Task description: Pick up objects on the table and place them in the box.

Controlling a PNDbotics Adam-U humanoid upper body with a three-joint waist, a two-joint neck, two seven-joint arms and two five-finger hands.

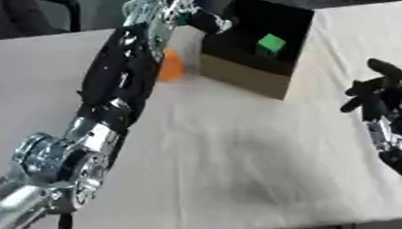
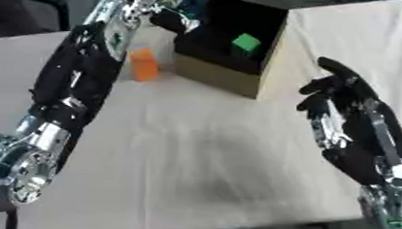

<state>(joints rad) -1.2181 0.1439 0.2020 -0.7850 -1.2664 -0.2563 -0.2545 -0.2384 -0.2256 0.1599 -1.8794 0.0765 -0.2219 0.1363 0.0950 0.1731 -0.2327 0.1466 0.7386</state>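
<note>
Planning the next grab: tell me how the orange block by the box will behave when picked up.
The orange block looks rigid with flat faces, so it probably won't roll or flop. It stands about as tall as wide, so a sideways nudge probably won't tip it. It seems small beside the box, so probably light.

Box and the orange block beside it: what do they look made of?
The box looks like cardboard: its outer wall is matte tan with a plain flat edge, while the inside looks black, perhaps lined or painted. The orange block looks like solid-coloured plastic or foam, evenly orange with no grain visible; the views do not settle which. The green block inside the box looks similar.
</note>
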